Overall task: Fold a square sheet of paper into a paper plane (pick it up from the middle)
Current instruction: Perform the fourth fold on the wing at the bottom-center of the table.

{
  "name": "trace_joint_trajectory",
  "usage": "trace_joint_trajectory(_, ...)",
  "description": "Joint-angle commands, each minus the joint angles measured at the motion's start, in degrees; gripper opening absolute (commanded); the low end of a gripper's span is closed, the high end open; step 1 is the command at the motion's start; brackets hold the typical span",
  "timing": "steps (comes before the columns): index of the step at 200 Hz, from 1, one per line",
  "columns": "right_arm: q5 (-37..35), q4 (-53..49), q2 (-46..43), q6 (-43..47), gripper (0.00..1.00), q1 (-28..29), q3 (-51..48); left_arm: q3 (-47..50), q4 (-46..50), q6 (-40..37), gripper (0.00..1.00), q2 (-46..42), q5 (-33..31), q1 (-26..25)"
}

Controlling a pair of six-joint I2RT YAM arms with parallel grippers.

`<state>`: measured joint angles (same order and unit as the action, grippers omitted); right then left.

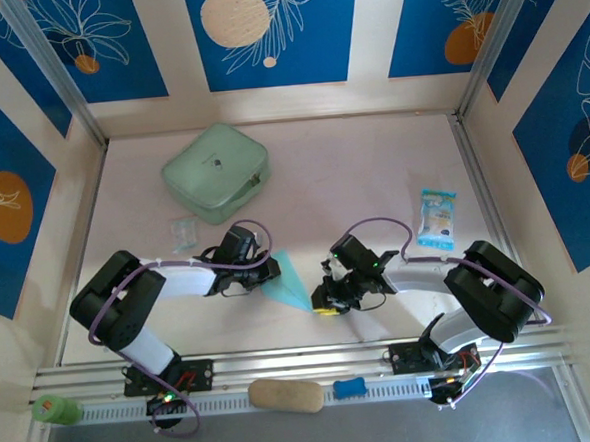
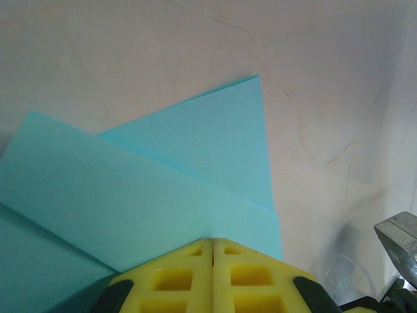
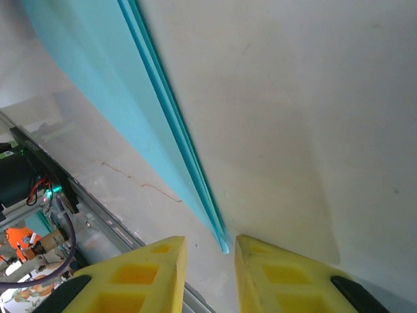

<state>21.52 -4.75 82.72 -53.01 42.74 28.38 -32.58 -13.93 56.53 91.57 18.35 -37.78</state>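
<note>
Light cyan-blue paper plane [image 1: 287, 279], mint-green case [image 1: 216, 172], blue-and-white printed packet [image 1: 436, 218], deep blue wall panels [image 1: 315, 49] with white leaf outlines and orange discs, pale pinkish table [image 1: 372, 166]

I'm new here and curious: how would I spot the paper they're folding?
On the pale table, look at the middle near the front edge. The paper plane is there, held in the left gripper: a flat, light-blue pointed wedge, unlike the bulky mint-green case farther back.
</note>
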Motion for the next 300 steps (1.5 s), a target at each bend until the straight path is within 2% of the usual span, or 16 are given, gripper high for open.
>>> trace_joint_trajectory(1,2.5,-1.1,0.9,-0.2,0.26,0.5,0.3,-0.3,4.0,-0.3,0.05,-0.2,-2.0,0.2)
trace_joint_trajectory(39,5.8,3.3,3.6,-1.1,0.26,0.6,1.1,0.0,4.0,-0.2,0.05,-0.4,-2.1,0.2)
trace_joint_trajectory(97,6.3,5.6,4.9,-1.6,0.26,0.4,2.3,0.0,3.9,-0.2,0.05,-0.4,-1.9,0.3)
trace_joint_trajectory(139,5.6,4.3,4.3,-1.3,0.26,-0.1,3.0,-0.1,3.9,-0.1,0.05,-0.4,-1.9,0.3)
trace_joint_trajectory(173,0.4,-5.6,1.8,0.0,0.25,0.5,4.8,0.0,3.6,0.8,0.04,-0.3,-1.7,0.5)
trace_joint_trajectory(210,2.6,-5.6,-1.4,-3.9,0.26,1.6,2.2,0.5,3.5,2.8,0.03,-0.2,-1.5,0.8)
trace_joint_trajectory(300,1.5,-6.3,5.0,-5.7,0.3,2.2,3.9,1.5,3.4,4.5,0.03,-0.2,-1.7,1.3)
